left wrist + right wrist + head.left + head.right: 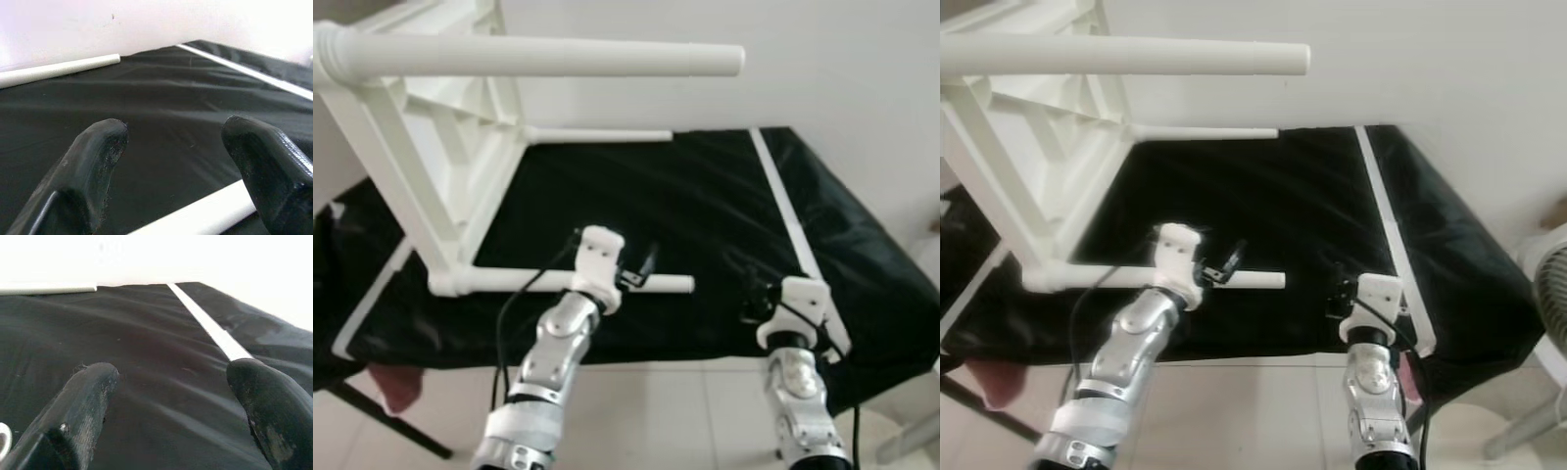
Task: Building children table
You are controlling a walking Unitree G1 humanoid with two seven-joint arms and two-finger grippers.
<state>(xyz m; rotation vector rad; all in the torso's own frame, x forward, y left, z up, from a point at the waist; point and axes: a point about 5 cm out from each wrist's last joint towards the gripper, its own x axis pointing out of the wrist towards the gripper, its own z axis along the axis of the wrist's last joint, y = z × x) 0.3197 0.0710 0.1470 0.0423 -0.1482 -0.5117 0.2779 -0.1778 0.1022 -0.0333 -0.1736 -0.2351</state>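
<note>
The white plastic children's table [431, 147] lies tipped on its side at the left edge of a black-covered surface [705, 206], its top cut off by the frame; round tube legs jut out, one [538, 57] high, one [568, 283] along the front edge; the left gripper [173, 161] hovers spread wide over that leg, holding nothing; the right gripper [181, 406], likewise wide apart and empty, sits near the front right corner; the glossy, wrinkled cover carries white stripes [783, 206]; white wall [754, 59] behind, pale tiled floor [675, 411] below.

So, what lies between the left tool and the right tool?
The end of a white table leg and black cloth separate the left tool from the right tool, seen in the left eye view.
</note>
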